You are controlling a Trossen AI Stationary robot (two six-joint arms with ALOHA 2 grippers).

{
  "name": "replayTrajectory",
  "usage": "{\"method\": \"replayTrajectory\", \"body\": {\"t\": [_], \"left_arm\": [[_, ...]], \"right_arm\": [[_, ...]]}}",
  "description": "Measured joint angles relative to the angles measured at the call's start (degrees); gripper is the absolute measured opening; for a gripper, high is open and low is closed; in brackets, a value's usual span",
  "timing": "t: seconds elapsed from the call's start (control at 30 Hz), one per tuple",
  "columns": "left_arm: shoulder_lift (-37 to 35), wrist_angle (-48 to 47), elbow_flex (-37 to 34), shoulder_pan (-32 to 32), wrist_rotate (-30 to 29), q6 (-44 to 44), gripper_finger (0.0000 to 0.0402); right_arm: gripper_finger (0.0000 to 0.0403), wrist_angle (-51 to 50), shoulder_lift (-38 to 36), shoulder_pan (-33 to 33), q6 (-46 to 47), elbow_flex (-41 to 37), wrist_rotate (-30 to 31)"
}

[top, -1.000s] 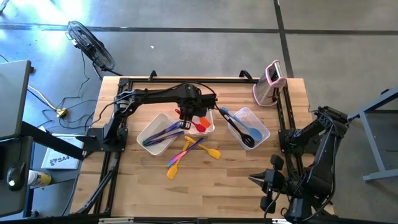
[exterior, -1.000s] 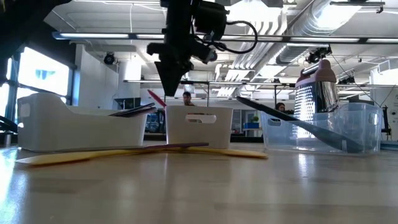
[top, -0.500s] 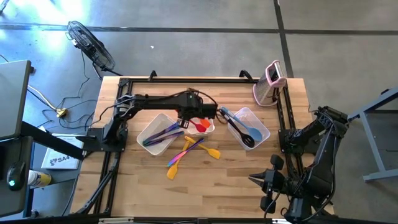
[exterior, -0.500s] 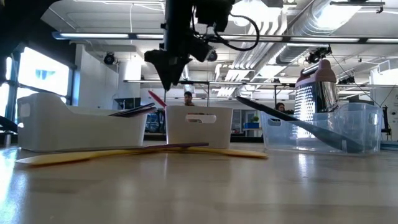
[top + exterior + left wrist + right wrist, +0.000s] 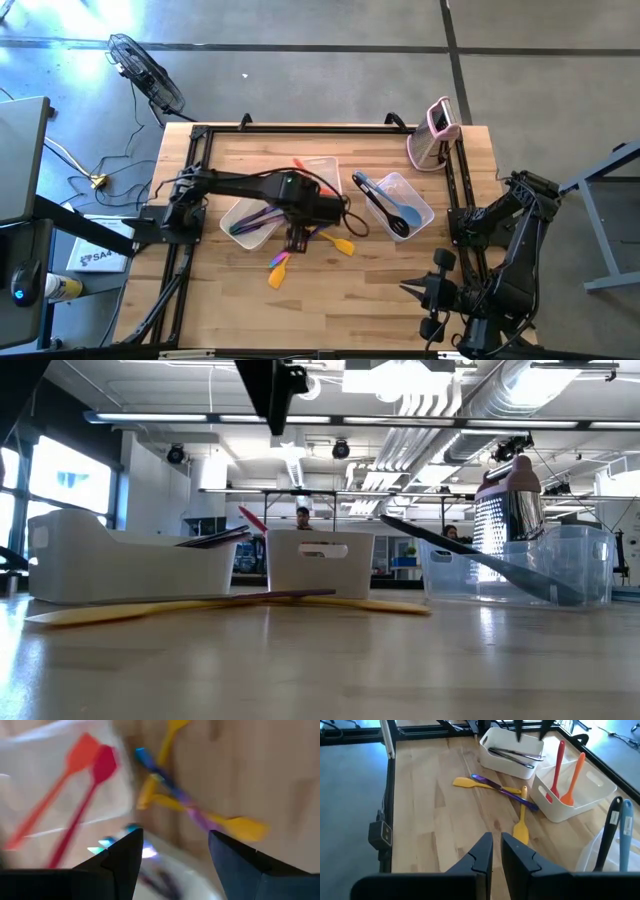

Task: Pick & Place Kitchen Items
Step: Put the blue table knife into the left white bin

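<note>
My left gripper is open and empty. It hangs above the loose utensils on the table: two yellow spatulas and a purple one, crossed over one another. They also show in the left wrist view past my open fingers. A red spatula and an orange spatula lie in the middle white tub. Purple and blue utensils lie in the left white tub. Black and light blue utensils lie in the clear tub. My right gripper waits shut at the table's near right corner.
A pink-and-white grater stands upright at the far right corner. The three tubs stand in a row across the table's middle. Bare wood lies between the loose utensils and the near edge. People show in the room behind, in the low view.
My left gripper has gone from above the middle tub toward the table's near edge. It now hangs over the loose utensils and shows higher in the low view. The utensils and tubs have stayed where they were.
</note>
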Motion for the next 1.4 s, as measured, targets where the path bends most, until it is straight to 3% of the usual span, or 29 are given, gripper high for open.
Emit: {"method": "replayTrajectory", "body": {"t": [0.07,0.27,0.67,1.1,1.4], "left_arm": [[-0.1,-0.6,0.2,-1.4,2.4,-3.4,0.0219],[0.7,0.6,-2.3,-4.6,0.8,-12.9,0.0219],[1.0,21.1,-16.6,-4.8,3.1,-9.6,0.0219],[1.1,29.4,-25.9,-1.0,6.3,-14.8,0.0219],[1.1,32.5,-28.6,1.7,6.7,-19.1,0.0219]], "right_arm": [[0.0029,0.0,0.0,0.0,-0.7,0.0,0.0],[0.0029,0.0,0.0,0.0,-2.5,0.0,0.0],[0.0029,0.0,0.0,0.2,-5.9,0.0,-1.3],[0.0029,-0.1,0.0,0.2,-7.6,0.0,-1.8],[0.0029,-0.1,0.0,0.2,-7.6,0.0,-2.5]]}}
